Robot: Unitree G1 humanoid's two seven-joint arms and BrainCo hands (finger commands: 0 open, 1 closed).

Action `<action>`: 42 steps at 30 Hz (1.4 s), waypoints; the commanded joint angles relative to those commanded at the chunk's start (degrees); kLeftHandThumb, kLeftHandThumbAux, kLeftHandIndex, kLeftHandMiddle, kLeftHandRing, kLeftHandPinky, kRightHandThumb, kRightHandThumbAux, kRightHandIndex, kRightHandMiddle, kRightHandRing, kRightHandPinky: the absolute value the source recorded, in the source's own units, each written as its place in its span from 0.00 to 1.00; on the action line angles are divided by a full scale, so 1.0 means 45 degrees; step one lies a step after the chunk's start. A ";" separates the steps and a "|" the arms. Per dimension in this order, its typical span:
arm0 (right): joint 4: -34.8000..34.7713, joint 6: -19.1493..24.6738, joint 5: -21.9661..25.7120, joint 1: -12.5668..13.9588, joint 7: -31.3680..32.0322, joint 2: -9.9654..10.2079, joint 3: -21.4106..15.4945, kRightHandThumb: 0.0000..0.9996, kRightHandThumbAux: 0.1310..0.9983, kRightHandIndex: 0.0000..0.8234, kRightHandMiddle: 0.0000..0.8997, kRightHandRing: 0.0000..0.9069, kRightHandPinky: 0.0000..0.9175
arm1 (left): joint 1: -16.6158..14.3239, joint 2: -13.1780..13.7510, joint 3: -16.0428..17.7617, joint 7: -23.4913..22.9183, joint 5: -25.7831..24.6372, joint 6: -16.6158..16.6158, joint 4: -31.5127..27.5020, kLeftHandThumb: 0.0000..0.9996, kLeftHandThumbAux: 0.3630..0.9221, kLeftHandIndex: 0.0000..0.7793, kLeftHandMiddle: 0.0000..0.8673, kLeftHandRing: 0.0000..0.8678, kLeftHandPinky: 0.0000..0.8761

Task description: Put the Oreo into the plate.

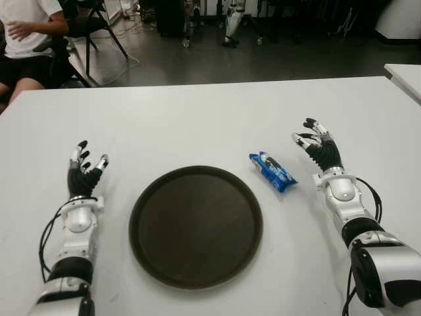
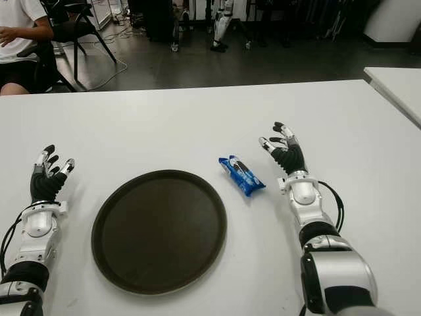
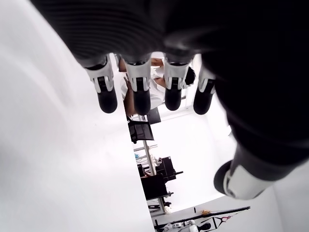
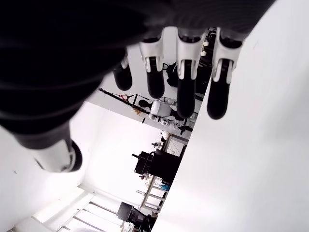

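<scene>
A big white table (image 1: 197, 118) fills most of the view. A round dark brown plate (image 1: 196, 226) sits on it, close to the robot and about in the middle between its two arms. The plate has nothing on it.

The Oreo (image 1: 272, 171) is a small blue pack with white and dark marks. It lies flat on the table just beside the plate, on the plate's right and a bit farther from the robot. It is turned at a slant. It does not touch the plate, and no hand touches it.

The right hand (image 1: 318, 147) shows to the right of the Oreo, near it but apart. Its fingers (image 4: 185, 82) are spread out and a little bent, and they hold nothing. Its own wrist view shows bare white table and the room beyond it.

The left hand (image 1: 85, 170) shows to the left of the plate, with a gap between them. Its fingers (image 3: 140, 87) are spread out too, pointing away from the robot, and they hold nothing.

Past the far edge of the table, at the far left, a person (image 1: 26, 39) in a white shirt and dark shorts sits on a chair. A second white table (image 1: 404, 76) peeks in at the far right.
</scene>
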 joint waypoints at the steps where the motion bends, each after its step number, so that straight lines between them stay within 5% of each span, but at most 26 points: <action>1: 0.0000 0.0020 -0.0011 -0.0003 -0.0013 -0.0004 0.0010 0.36 0.46 0.14 0.18 0.24 0.35 | 0.0001 -0.0005 0.0003 -0.0008 -0.0006 0.0017 -0.0018 0.23 0.57 0.07 0.10 0.07 0.04; 11: -0.0030 0.0021 -0.0122 -0.0007 -0.0206 -0.0035 0.0120 0.33 0.50 0.15 0.18 0.22 0.29 | 0.0000 0.0008 -0.0018 -0.0037 0.0026 0.0057 -0.0044 0.23 0.59 0.07 0.09 0.07 0.04; 38: -0.0066 -0.0030 -0.0530 -0.0022 -0.0868 -0.0104 0.0276 0.33 0.53 0.14 0.18 0.25 0.35 | -0.0064 -0.0067 0.0139 -0.0171 -0.0132 0.0033 0.0107 0.24 0.57 0.06 0.08 0.05 0.02; 42: -0.0125 0.0017 -0.0548 -0.0044 -0.1095 -0.0056 0.0287 0.39 0.58 0.14 0.18 0.27 0.43 | -0.0054 -0.0028 0.0107 -0.0099 -0.0040 0.0027 0.0098 0.23 0.56 0.06 0.08 0.05 0.02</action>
